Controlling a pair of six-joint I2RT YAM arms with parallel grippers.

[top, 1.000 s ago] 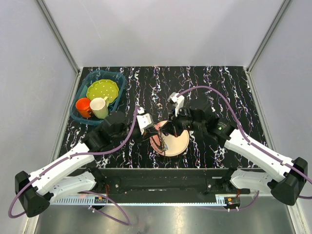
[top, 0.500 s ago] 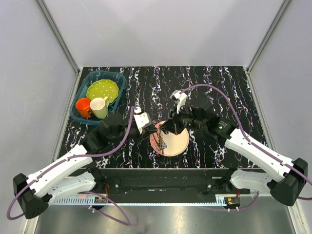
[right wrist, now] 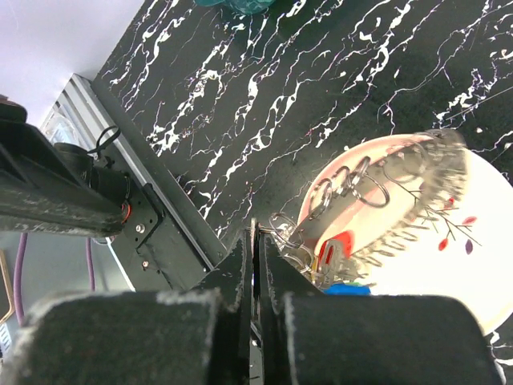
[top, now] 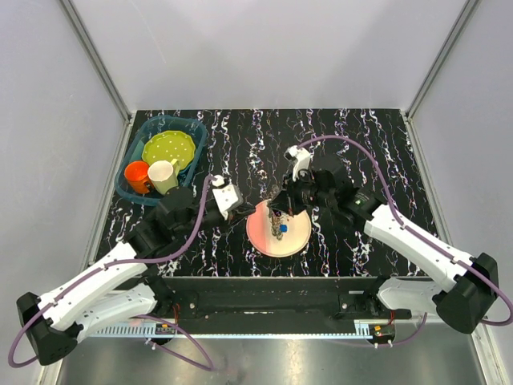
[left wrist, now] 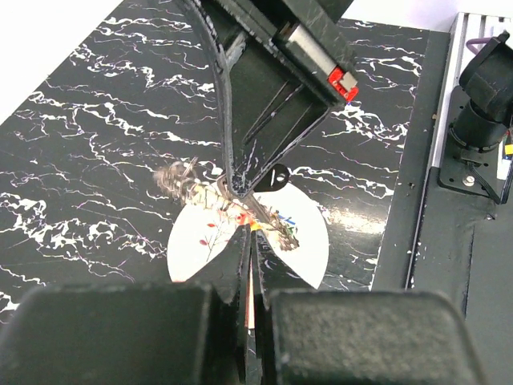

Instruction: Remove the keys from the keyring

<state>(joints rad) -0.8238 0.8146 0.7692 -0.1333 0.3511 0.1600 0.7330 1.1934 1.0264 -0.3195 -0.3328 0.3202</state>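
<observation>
My right gripper [top: 278, 208] is shut on a thin wire loop of the keyring bunch and holds it over the pink plate [top: 298, 238]. In the right wrist view its fingertips [right wrist: 256, 238] pinch that loop; the spiky keyring [right wrist: 425, 200], small rings, a red-headed key [right wrist: 338, 245] and a blue-headed key [right wrist: 349, 287] hang beside them. My left gripper [top: 244, 212] is shut at the plate's left edge, with nothing seen in it. In the left wrist view it [left wrist: 247, 238] points at the keyring [left wrist: 196, 192] and the keys [left wrist: 276, 228] under the right fingers [left wrist: 234, 172].
A teal basket [top: 131, 159] at the back left holds a green plate [top: 168, 148], an orange cup [top: 136, 175] and a cream cup [top: 163, 176]. The black marbled table ends at a metal rail [left wrist: 473, 160] on the near side. Grey walls stand on three sides.
My left gripper has risen slightly at the plate's left edge. My right gripper has shifted slightly back with the bunch, and more of the plate shows.
</observation>
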